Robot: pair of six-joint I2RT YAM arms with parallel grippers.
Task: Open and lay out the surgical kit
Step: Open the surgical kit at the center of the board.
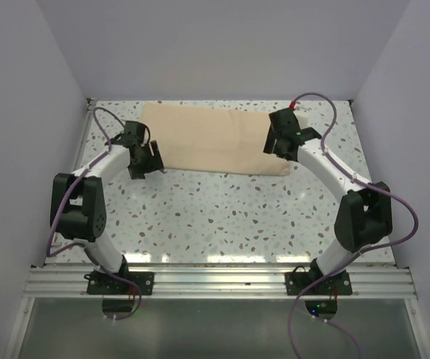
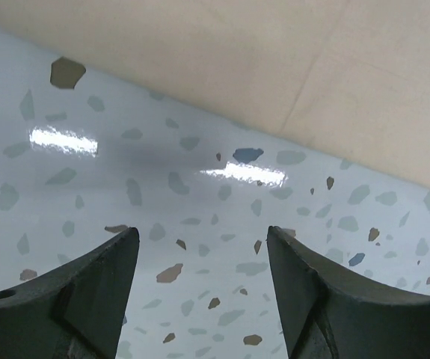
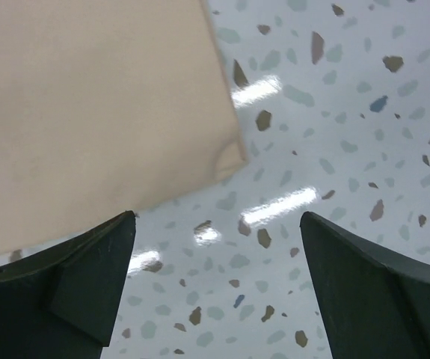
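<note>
Both left tool (image 2: 201,232) and right tool (image 3: 216,217) gape empty near the cloth wrap (image 1: 215,138).

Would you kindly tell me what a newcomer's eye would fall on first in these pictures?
The beige cloth wrap lies flat and closed at the far middle of the speckled table, with no instruments showing. The left fingers stand open and empty over the table beside its near left edge, and the right fingers stand open and empty by a corner at its right end.
</note>
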